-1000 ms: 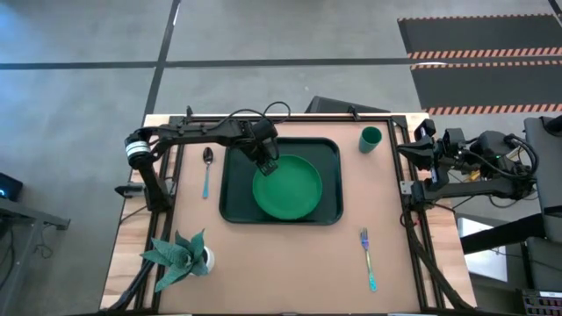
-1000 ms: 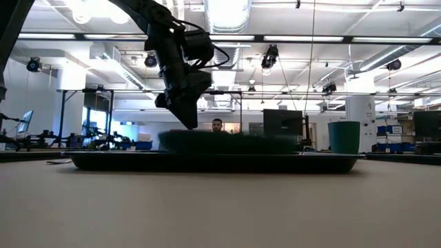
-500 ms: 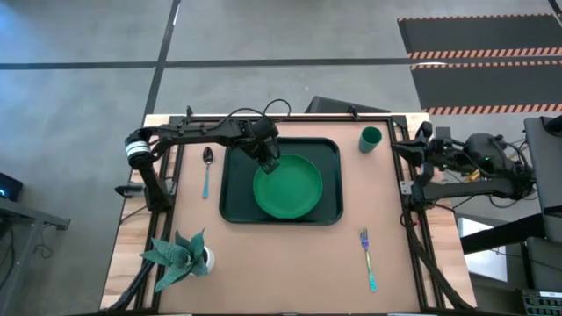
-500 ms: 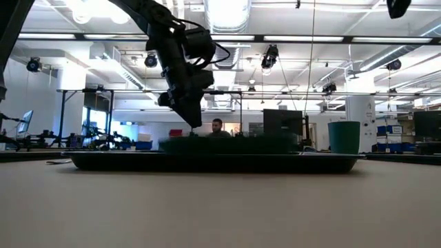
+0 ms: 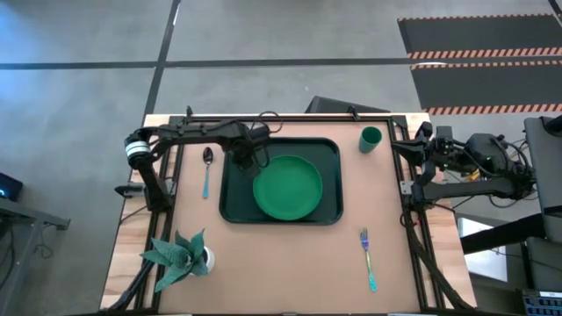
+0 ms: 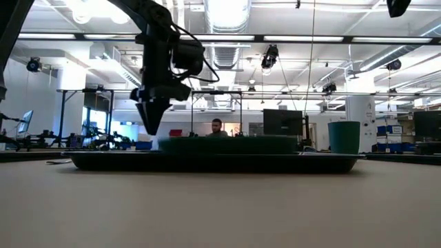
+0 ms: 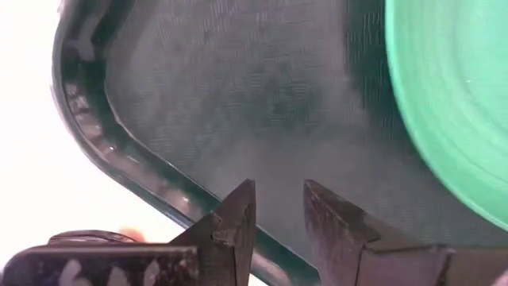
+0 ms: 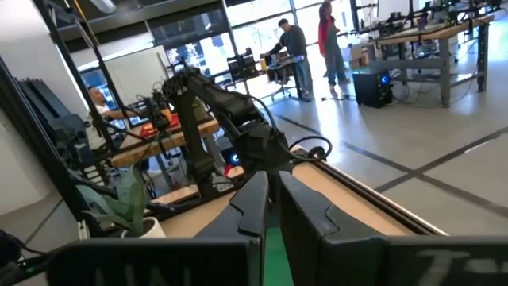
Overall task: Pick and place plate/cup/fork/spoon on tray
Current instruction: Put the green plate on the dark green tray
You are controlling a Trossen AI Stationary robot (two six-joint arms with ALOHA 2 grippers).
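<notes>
Over the tray's [image 5: 330, 175] far left corner hangs my left claw [image 5: 241, 161], its fingers [image 7: 238, 218] set a narrow way apart with nothing between them. They hover above bare tray floor, just inside the rim, clear of the plate [image 5: 287, 186]. From my left wrist only an arc of the plate shows, cut off at the picture's edge, and the tray's rim curves away past my fingertips. A dark, blurred shape lies outside that rim; I cannot tell what it is.

My right claw [image 8: 271, 208] waits off the table's right edge, beyond the cup [image 5: 371, 138], with its fingers pressed together and empty. From the level camera the plate is only a low green band above the tray's dark edge, and the spoon is only a thin shape left of the tray, and the fork does not show at all. A person [image 6: 217, 127] shows in the room behind the tray there, partly hidden by the plate.

From above, the plate lies flat in the tray, toward its right half. The cup stands upright near the table's far right corner, outside the tray. The spoon [image 5: 207, 168] lies just left of the tray, bowl toward the far edge, its long axis running near to far. The fork [image 5: 367, 257] lies well apart on the near right, tines toward the far edge, handle slanting slightly rightward. A potted plant [image 5: 180, 257] stands at the near left corner.
</notes>
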